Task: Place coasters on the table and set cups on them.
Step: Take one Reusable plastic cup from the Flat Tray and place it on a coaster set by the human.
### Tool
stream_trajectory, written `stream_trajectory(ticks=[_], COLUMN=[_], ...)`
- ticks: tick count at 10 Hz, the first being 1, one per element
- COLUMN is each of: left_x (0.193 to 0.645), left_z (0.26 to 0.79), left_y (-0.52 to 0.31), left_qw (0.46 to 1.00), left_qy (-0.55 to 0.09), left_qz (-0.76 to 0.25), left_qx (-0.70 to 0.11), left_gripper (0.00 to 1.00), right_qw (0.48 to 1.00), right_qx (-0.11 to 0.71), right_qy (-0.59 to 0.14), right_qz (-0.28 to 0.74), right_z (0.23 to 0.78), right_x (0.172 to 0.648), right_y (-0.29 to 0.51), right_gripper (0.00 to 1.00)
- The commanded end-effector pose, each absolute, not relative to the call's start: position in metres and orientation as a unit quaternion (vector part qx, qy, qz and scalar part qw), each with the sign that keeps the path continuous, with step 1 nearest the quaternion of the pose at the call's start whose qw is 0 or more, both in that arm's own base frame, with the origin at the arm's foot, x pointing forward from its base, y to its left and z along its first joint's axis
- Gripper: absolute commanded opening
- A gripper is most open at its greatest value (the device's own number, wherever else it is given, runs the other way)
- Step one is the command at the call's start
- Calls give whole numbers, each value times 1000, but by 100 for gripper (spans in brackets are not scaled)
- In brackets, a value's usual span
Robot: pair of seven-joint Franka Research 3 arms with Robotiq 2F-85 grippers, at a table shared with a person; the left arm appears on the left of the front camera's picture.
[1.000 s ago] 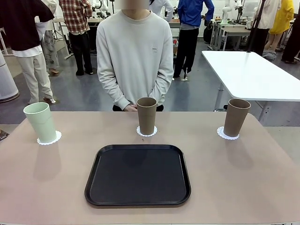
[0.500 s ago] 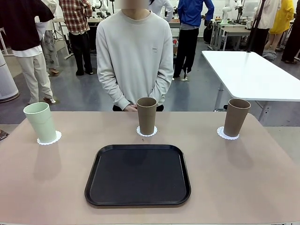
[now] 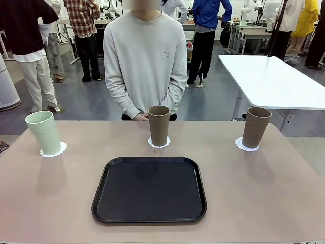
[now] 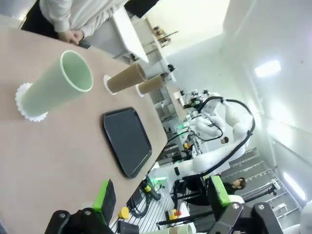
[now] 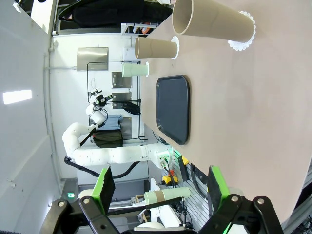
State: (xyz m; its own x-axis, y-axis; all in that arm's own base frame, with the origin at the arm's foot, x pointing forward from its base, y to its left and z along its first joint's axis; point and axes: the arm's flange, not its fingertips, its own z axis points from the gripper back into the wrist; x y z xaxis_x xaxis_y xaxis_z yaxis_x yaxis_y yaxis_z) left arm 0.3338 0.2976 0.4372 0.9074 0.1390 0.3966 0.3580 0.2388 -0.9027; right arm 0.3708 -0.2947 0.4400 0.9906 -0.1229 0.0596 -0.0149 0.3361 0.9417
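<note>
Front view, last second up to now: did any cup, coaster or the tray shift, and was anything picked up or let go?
Nothing visibly changed: the green cup and the two brown cups stand on their coasters as before, the black tray lies in the same spot, and nothing was taken hold of or let go.

No text, label, brand, number or sign can be read. The person's pale grey sweatshirt (image 3: pixel 145 61) carries a small dark mark on the chest, too small to make out.
</note>
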Motion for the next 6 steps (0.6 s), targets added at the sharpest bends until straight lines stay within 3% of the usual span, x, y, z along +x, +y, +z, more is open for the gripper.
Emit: stream_trajectory(ticks=[1, 5, 6], left_x=[336, 340, 338], left_z=[444, 444, 444], left_y=[299, 301, 298], left_qw=[787, 806, 791], left_qy=[-161, -135, -153], left_qz=[-84, -92, -90], left_qx=[-590, -568, -586], left_gripper=[100, 100, 100], right_qw=[815, 815, 815], right_qx=[575, 575, 575], right_qy=[-60, -60, -60], right_qz=[-34, -34, -34], right_z=[441, 441, 441], right_x=[370, 370, 370], right_y=[-294, -294, -294], right_gripper=[100, 100, 100])
